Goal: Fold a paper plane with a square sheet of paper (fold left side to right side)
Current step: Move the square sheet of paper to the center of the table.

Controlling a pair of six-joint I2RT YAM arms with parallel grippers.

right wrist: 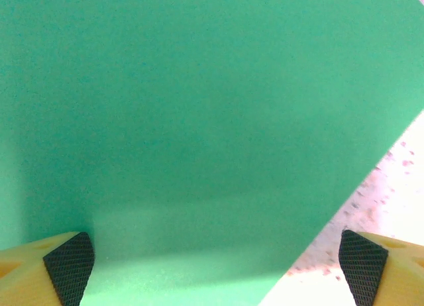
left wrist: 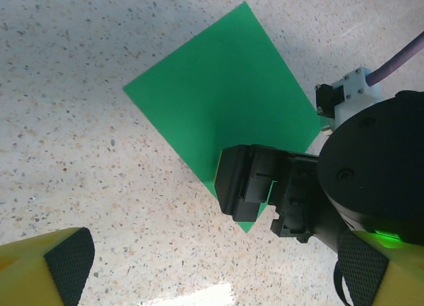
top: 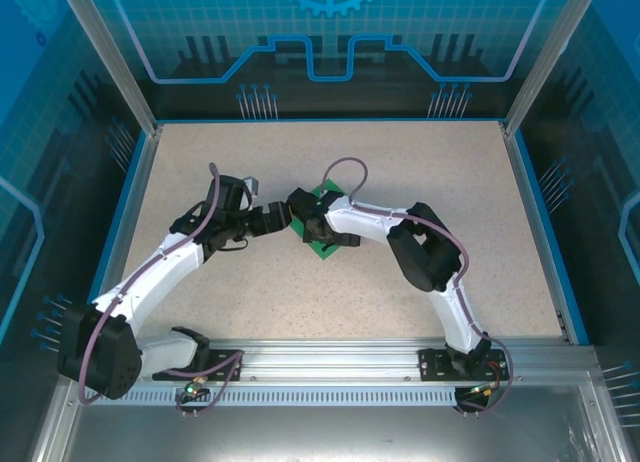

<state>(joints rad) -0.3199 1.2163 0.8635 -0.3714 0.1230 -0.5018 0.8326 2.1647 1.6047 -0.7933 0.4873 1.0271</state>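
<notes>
Square sheet of paper (left wrist: 218,114) lies flat on the speckled bench (top: 420,172) near its middle, turned like a diamond. Over it hangs the right tool (right wrist: 215,266), fingers spread wide, gripping nothing. Just beside the sheet, the left tool (left wrist: 212,269) is likewise spread and empty.

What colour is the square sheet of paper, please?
The paper is plain bright green, clearest from the left wrist.

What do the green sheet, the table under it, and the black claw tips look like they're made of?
Green sheet: thin matte paper, apparently; flat, crisp edges. Table: speckled beige, maybe stone-look laminate; faint sheen. Right claw fingertips: black crosshatched pads, probably rubber.
</notes>
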